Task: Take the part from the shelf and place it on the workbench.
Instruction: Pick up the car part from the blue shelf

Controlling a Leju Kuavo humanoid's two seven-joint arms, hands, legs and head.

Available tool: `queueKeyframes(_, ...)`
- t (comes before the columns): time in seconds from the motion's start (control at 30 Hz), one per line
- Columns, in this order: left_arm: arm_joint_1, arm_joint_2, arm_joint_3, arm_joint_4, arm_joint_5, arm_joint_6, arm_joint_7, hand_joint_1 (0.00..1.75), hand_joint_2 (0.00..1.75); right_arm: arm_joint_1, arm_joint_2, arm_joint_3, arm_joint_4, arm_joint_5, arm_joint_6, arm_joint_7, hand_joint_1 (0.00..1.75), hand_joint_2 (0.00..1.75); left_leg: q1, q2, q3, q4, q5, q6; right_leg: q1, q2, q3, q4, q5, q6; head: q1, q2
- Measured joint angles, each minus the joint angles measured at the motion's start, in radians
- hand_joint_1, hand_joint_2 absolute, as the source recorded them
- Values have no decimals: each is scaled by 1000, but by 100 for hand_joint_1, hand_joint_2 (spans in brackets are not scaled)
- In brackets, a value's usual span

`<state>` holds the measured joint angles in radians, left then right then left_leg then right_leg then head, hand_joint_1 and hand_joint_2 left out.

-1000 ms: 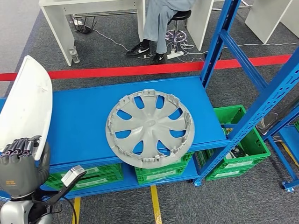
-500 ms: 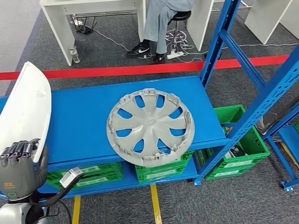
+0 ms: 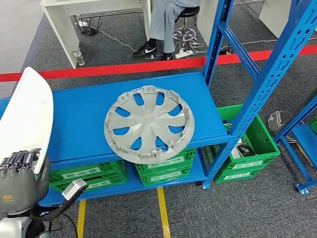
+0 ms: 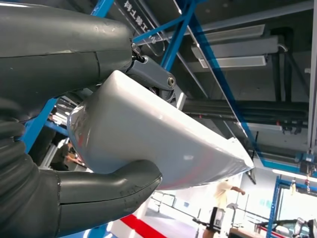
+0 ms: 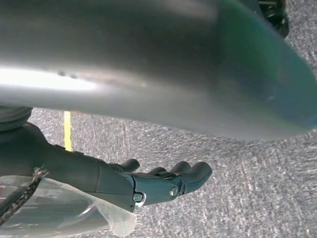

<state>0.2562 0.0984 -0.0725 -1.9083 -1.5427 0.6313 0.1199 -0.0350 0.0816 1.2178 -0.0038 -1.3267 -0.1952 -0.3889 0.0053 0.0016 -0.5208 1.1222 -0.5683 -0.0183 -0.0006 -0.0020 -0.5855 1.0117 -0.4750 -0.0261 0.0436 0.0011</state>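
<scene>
My left hand (image 3: 19, 181) grips the white panel (image 3: 26, 119), thumb (image 4: 108, 191) under it and fingers over its top, holding it upright at my ten o'clock, off the blue shelf (image 3: 82, 124). So the pick looks done; carrying is the step in hand. My right hand (image 5: 164, 181) hangs empty over carpet, fingers loosely extended, probably relaxed. Next I must turn toward the workbench, keeping the panel clear of the grey wheel cover (image 3: 149, 124) at twelve o'clock.

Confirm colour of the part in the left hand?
White part, gripped by the left hand; head view shows it best.
</scene>
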Motion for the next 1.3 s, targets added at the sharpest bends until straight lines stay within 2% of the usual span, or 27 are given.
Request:
queueKeyframes(0.07,-1,1,0,-2,0,-2,2,147,175,0,2,0,0,-1,0,0,0,0,-5,0,69,-121,20,12,3,1,-8,2,12,9,1,0)
queueKeyframes(0.1,-1,1,0,-3,0,-4,3,147,175,0,3,1,0,-2,0,0,0,0,-8,-1,80,-146,19,16,2,1,-11,1,19,15,0,0)
queueKeyframes(0.17,-1,1,0,-4,0,-7,6,147,175,0,4,2,0,-6,0,0,0,0,-10,1,74,-155,32,24,0,0,-15,-1,30,28,-1,0)
queueKeyframes(0.2,-2,1,-1,-5,0,-9,8,147,175,1,4,4,1,-9,0,0,0,0,-8,2,68,-159,42,30,-1,1,-20,3,22,35,-1,0)
queueKeyframes(0.27,-2,1,-1,-7,0,-11,11,147,175,1,4,8,1,-13,0,0,0,0,-3,7,47,-166,66,43,-2,2,-47,55,-41,46,1,0)
queueKeyframes(0.33,-1,1,-1,-7,-1,-12,13,147,175,1,4,12,1,-16,0,0,0,0,-3,8,19,-163,86,48,-5,2,-85,177,-131,57,4,0)
queueKeyframes(0.37,-1,1,-1,-7,-1,-12,14,147,175,1,4,13,1,-17,0,0,0,0,-4,9,5,-161,95,48,-7,2,-96,236,-155,61,4,0)
queueKeyframes(0.4,0,1,0,-7,-1,-12,14,147,175,1,4,15,1,-18,0,0,0,0,-4,10,-8,-158,104,46,-8,2,-94,270,-156,65,3,0)
queueKeyframes(0.43,0,1,0,-7,-1,-12,14,147,175,1,4,16,1,-18,0,0,0,0,-4,10,-21,-155,112,44,-10,2,-74,265,-137,67,4,0)
queueKeyframes(0.5,0,1,-1,-8,-1,-12,14,147,175,0,4,18,1,-18,0,0,0,0,-3,10,-42,-146,123,38,-13,1,16,149,-84,67,4,0)
queueKeyframes(0.57,0,1,-1,-9,-1,-12,15,147,175,-4,4,19,1,-18,0,0,0,0,-5,10,-58,-134,132,28,-12,3,112,9,-76,61,3,0)
queueKeyframes(0.63,-1,1,-1,-11,-1,-12,15,147,175,-6,4,19,1,-18,0,0,0,0,-7,11,-65,-129,144,17,-9,5,138,-42,-88,50,2,0)
queueKeyframes(0.7,0,1,-1,-11,-1,-12,17,147,175,-5,4,19,1,-19,0,0,0,0,-4,9,-69,-126,145,4,-9,3,121,-45,-77,31,2,0)
queueKeyframes(0.73,1,1,-1,-11,-1,-12,18,147,175,-5,5,19,1,-20,0,0,0,0,-2,8,-76,-112,122,-2,-9,0,113,-46,-68,20,1,0)
queueKeyframes(0.8,2,1,0,-11,1,-12,22,147,175,-5,6,19,1,-23,-2,0,0,0,1,5,-101,-30,28,-13,-10,-4,89,-47,-47,4,-2,0)
queueKeyframes(0.83,3,1,1,-11,3,-12,25,147,175,-5,6,19,1,-25,-4,1,0,0,2,5,-116,34,-23,-16,-9,-5,78,-46,-36,2,-4,0)
queueKeyframes(0.87,4,0,3,-11,7,-12,29,147,175,-5,7,19,1,-27,-7,1,0,0,3,5,-126,96,-57,-18,-9,-6,65,-45,-25,2,-4,0)
queueKeyframes(0.9,7,0,6,-11,11,-11,31,147,175,-5,7,19,1,-29,-10,1,0,0,3,5,-126,139,-65,-20,-8,-6,51,-41,-14,2,-4,0)
queueKeyframes(0.93,11,0,12,-12,18,-9,34,147,175,-5,9,19,1,-31,-16,1,0,0,3,5,-111,149,-50,-20,-8,-6,35,-37,-5,3,-4,0)
queueKeyframes(0.97,15,0,19,-14,27,-7,34,147,175,-5,13,19,1,-35,-24,0,0,0,3,4,-79,121,-20,-19,-8,-6,19,-30,3,5,-4,0)
queueKeyframes(1.0,19,0,28,-16,39,-4,33,147,175,-6,18,19,1,-39,-35,0,0,0,3,4,-33,62,11,-17,-8,-6,5,-23,9,8,-4,0)
queueKeyframes(1.03,22,1,39,-19,53,-3,30,147,175,-7,25,19,1,-44,-49,0,0,0,2,3,20,-15,25,-14,-6,-5,-6,-16,14,12,-5,0)
queueKeyframes(1.1,29,1,64,-22,80,0,16,147,175,-10,40,19,1,-50,-74,0,0,0,-1,2,91,-134,17,-3,-4,-4,-19,-8,26,22,-4,0)
queueKeyframes(1.13,33,0,78,-23,92,1,5,147,175,-11,45,19,1,-52,-83,0,0,0,-3,1,102,-159,9,4,-3,-4,-23,-7,34,28,-4,0)
queueKeyframes(1.2,41,-1,108,-25,114,2,-21,147,175,-13,53,20,1,-56,-90,0,0,0,-3,3,92,-166,20,19,-4,-4,-30,-8,45,41,-4,0)
queueKeyframes(1.23,44,-4,121,-25,122,2,-34,147,175,-13,55,21,2,-58,-91,0,0,0,-2,5,81,-167,30,27,-5,-4,-37,-1,31,47,-3,0)
queueKeyframes(1.3,48,-9,144,-25,134,0,-54,147,175,-13,58,23,2,-62,-91,2,0,0,0,9,55,-169,54,42,-6,-2,-66,67,-52,56,-1,0)
